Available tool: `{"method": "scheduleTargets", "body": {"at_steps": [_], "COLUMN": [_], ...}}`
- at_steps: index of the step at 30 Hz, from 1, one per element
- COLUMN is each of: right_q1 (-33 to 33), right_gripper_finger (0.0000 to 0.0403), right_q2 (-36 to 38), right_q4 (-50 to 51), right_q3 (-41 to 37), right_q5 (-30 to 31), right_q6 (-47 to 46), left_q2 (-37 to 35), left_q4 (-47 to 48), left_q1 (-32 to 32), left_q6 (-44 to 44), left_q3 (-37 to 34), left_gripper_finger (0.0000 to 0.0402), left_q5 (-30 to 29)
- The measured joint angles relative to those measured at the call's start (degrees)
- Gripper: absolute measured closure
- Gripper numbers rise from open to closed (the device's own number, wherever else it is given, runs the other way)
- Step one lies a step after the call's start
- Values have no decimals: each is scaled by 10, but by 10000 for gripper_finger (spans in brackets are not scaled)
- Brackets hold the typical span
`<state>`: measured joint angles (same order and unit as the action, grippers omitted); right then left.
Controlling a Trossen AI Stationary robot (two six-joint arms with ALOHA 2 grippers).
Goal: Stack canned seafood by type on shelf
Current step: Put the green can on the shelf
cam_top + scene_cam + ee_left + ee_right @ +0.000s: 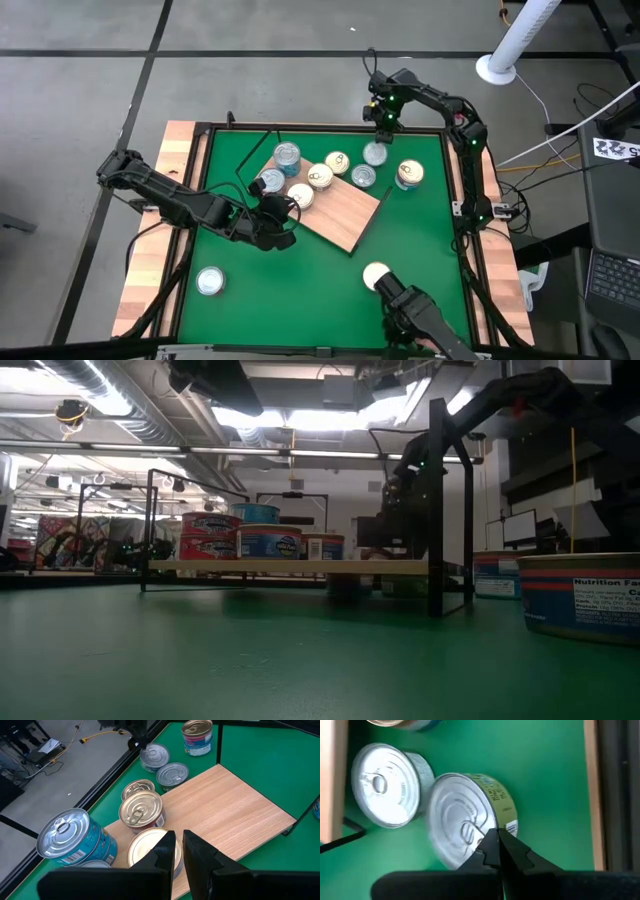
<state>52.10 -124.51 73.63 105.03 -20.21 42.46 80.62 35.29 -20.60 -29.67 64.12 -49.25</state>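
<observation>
**Both arms over the tins, claws closed**

Left arm reaches in from the table's left edge, elbow bent, its left gripper (pixel 283 213) over the near-left end of the shelf (pixel 345 220). In the left wrist view its fingers (pixel 167 851) stand nearly together with a thin gap, tips over a cream-lidded tin (pixel 150 847) on the board; whether they touch it, I can't tell. No tin is held.

Right arm comes along the far right rail and folds inward, the right gripper (pixel 382 125) pointing down at the far edge of the green mat (pixel 300 290). Its own camera shows the fingers pinched shut, tips right at the pull tab of a silver-lidded tin (pixel 465 820) with a green label, a second silver tin (pixel 385 785) just beside it.

The overhead view lays out the whole lot: a cluster of canned seafood (pixel 318 176) on the shelf's far end, one lone tin (pixel 209 281) near the front left, another cream one (pixel 376 274) at front centre. The table-level view adds what that one can't: the shelf is raised on a dark frame, with red-labelled tins (pixel 210 535) stacked two high.
</observation>
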Motion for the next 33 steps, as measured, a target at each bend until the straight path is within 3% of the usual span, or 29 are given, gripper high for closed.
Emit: {"method": "scheduleTargets", "body": {"at_steps": [19,24,33], "right_q1": [-12,-11,-11], "right_gripper_finger": [392,364,279], "right_q2": [0,0,0], "right_q4": [-51,-53,-73], "right_q3": [-56,-56,-57], "right_q5": [68,71,72], "right_q6": [-3,-5,-21], "left_q2": [0,0,0], "left_q4": [0,0,0], "left_q1": [0,0,0], "left_q6": [0,0,0], "left_q3": [0,0,0], "left_gripper_finger": [370,370,370], "left_q5": [0,0,0]}}
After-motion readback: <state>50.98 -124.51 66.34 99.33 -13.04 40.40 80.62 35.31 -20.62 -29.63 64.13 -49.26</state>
